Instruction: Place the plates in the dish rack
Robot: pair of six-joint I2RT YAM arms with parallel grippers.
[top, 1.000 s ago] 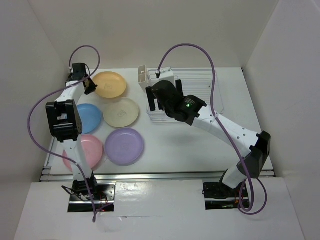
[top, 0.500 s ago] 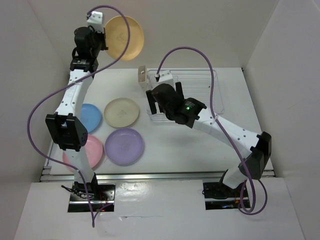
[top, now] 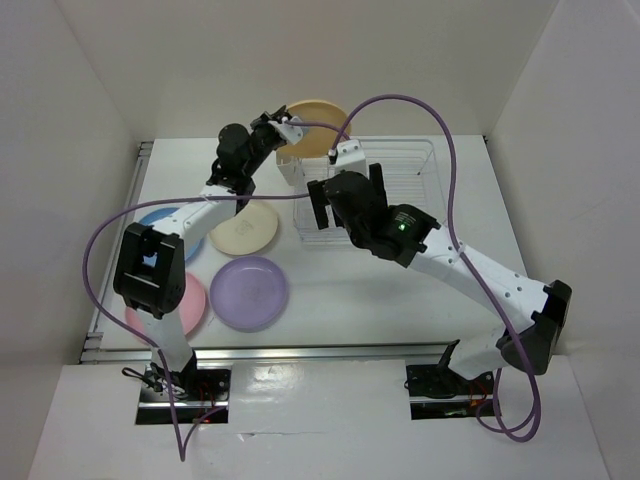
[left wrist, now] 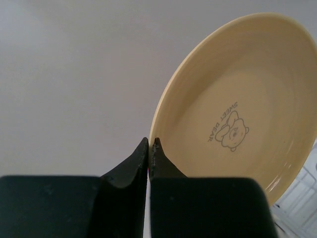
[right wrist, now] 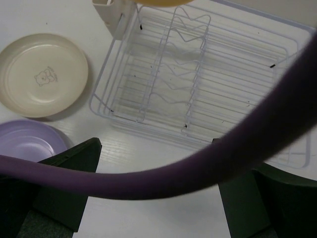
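Swung over toward the dish rack (top: 405, 170), the left pincer (left wrist: 150, 145) pinches the yellow-orange plate (left wrist: 237, 104) by its rim.

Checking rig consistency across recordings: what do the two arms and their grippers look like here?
Both arms match: the left arm and right arm have slim white links joined by boxy black joint housings. A purple cable loops along each. A small green light glows on the right arm's black housing. The fingers are black, tapering to points.
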